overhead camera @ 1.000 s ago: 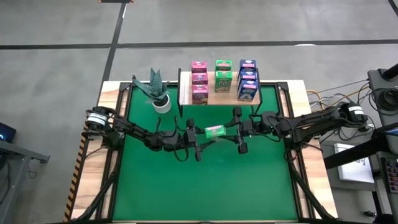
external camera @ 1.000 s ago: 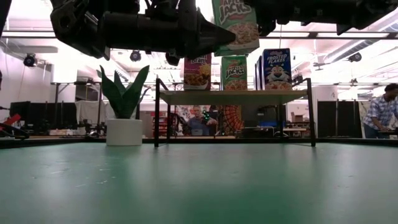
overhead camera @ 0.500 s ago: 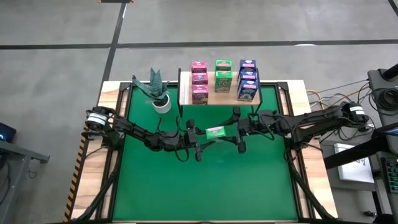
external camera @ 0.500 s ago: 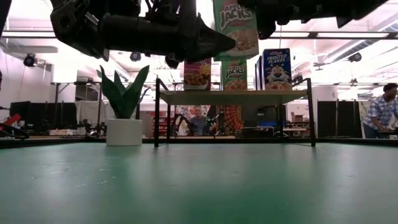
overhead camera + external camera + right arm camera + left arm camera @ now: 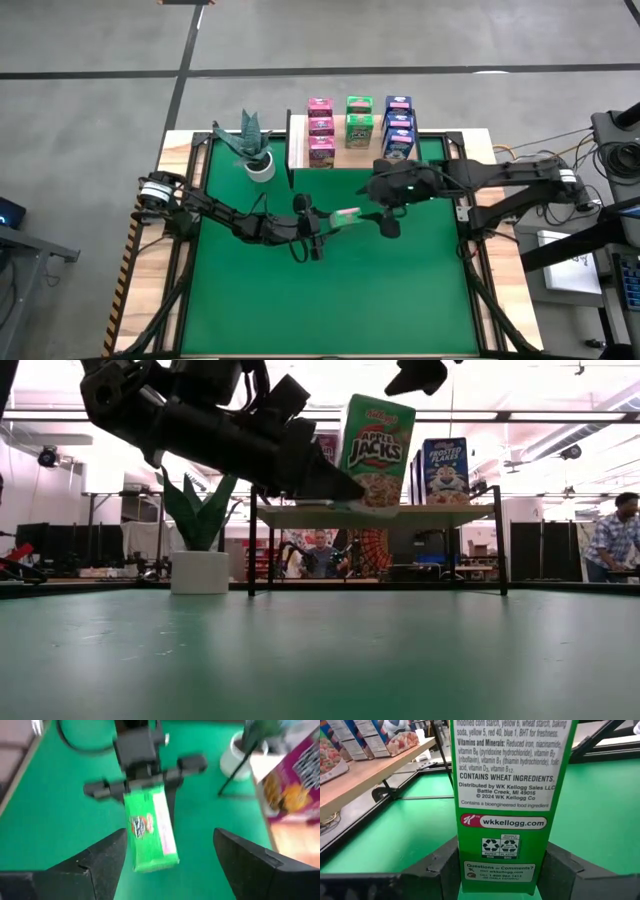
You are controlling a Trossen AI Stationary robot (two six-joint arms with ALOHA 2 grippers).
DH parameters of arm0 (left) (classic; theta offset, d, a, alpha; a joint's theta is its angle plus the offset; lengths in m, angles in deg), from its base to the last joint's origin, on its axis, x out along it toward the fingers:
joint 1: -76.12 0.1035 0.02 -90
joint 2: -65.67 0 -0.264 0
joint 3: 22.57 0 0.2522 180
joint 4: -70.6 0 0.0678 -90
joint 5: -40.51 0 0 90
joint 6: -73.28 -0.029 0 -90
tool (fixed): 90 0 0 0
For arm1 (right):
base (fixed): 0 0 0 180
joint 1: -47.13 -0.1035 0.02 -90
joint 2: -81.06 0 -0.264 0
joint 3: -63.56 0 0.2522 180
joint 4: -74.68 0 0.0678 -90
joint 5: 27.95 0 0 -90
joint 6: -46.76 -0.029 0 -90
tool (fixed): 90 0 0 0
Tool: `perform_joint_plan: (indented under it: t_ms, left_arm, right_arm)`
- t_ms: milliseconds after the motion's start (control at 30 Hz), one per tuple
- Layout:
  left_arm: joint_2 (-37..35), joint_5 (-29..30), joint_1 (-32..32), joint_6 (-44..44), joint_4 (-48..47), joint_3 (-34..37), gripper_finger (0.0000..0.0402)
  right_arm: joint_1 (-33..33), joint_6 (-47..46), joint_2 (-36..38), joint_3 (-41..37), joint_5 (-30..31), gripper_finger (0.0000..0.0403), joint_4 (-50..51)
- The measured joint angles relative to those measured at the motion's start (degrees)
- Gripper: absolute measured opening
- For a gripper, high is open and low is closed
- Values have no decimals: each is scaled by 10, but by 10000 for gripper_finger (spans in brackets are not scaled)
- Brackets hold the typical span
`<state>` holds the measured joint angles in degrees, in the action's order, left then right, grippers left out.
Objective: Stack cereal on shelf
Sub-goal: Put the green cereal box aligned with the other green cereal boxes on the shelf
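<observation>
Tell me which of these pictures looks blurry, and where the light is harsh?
Right wrist view: smeared, the small green cereal carton and pink cereal carton soft. Left wrist view: crisp print on the green carton. Low view: bright ceiling lights glare behind the dark left claw.

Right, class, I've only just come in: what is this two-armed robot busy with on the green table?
It is stocking cereal onto a shelf. The left gripper holds a green cereal box in the air above the green mat, clamped by its lower end. The right gripper stands open beside the box, not touching it. On the shelf are three pink boxes, two green boxes and three blue boxes. A potted plant sits beside the shelf.
</observation>
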<state>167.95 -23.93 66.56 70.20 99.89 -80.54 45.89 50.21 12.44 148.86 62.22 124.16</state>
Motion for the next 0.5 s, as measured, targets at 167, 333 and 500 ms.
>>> perform_joint_plan:
  t_ms: [167,333,500]
  left_arm:
    - [0,0,0,7,0,0,183]
    - [0,0,0,11,0,0,184]
    - [0,1,0,13,0,0,184]
  right_arm:
    - [-3,-2,-91,106,1,278,142]
    - [-3,0,-168,192,0,276,241]
    - [-3,2,-215,248,0,274,284]
